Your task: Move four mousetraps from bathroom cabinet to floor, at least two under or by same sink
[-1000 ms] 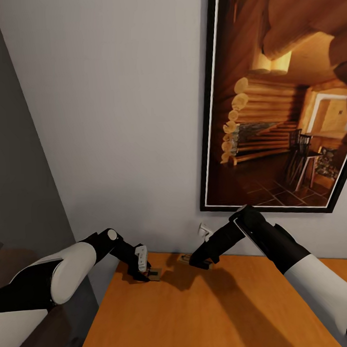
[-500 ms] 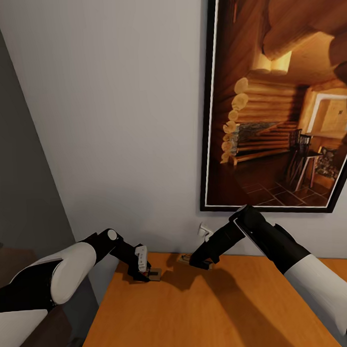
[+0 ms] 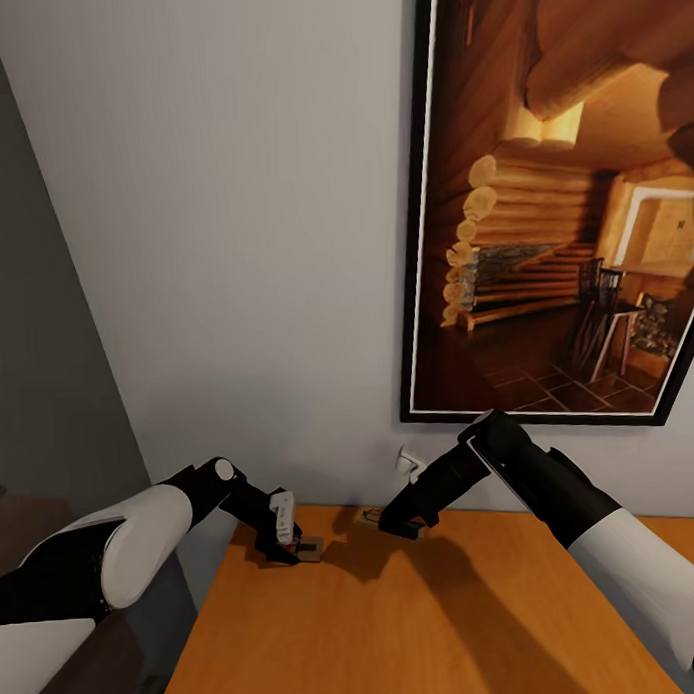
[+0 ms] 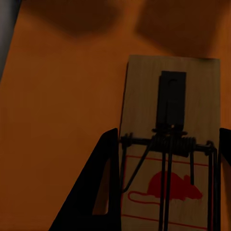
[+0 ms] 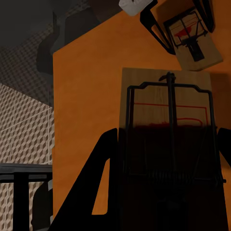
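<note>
Two mousetraps lie at the back of the orange-brown cabinet top (image 3: 417,625), close to the wall. My left gripper (image 3: 290,551) is shut on one mousetrap (image 3: 310,548); its black fingers (image 4: 103,192) press both long sides of the board (image 4: 168,86), which has a red mouse print. My right gripper (image 3: 398,531) is shut on the other mousetrap (image 3: 370,516), whose board (image 5: 166,101) runs between the fingers (image 5: 101,183). In the right wrist view the left gripper's trap (image 5: 192,36) lies just beyond. Cube-patterned bathroom floor (image 5: 24,125) shows past the cabinet's edge.
A large black-framed picture of a log interior (image 3: 572,199) hangs on the white wall above the cabinet. A small white fitting (image 3: 409,458) sticks out of the wall just behind the right gripper. A dark grey wall (image 3: 39,398) stands to the left, beyond the cabinet's left edge.
</note>
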You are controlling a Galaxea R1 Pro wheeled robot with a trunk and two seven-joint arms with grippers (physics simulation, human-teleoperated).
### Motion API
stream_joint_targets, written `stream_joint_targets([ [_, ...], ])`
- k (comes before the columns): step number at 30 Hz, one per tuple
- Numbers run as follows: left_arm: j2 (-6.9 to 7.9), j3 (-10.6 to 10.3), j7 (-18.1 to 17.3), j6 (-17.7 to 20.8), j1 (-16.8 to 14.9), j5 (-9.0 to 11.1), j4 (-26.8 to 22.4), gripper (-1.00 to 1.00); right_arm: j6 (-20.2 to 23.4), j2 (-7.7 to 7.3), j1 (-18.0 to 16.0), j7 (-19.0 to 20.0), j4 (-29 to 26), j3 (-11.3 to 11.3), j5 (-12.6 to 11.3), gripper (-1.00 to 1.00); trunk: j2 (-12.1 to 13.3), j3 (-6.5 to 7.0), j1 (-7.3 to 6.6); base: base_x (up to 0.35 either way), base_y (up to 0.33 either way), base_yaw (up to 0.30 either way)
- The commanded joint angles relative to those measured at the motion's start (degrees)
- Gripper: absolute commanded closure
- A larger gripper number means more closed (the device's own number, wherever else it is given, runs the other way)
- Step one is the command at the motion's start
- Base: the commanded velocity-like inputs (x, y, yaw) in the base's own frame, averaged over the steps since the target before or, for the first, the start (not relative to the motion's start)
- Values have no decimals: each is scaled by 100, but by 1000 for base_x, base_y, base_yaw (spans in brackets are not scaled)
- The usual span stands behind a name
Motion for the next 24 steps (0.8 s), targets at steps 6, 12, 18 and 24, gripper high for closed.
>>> stream_joint_targets([
  [6,4,-146,13,-54,-8,-87,67,100,77,-1,-7,59,-4,3,39,100,-5,-10,2,0,0,0],
  [12,9,-146,14,-54,-8,-87,67,100,77,-1,-7,59,-4,3,39,100,-5,-10,2,0,0,0],
  [18,5,-146,10,-54,-7,-87,67,100,77,-1,-7,59,-4,3,39,100,-5,-10,2,0,0,0],
  [24,4,-146,0,-54,-6,-87,67,100,77,-1,-7,59,-4,3,39,100,196,79,-108,0,0,0],
])
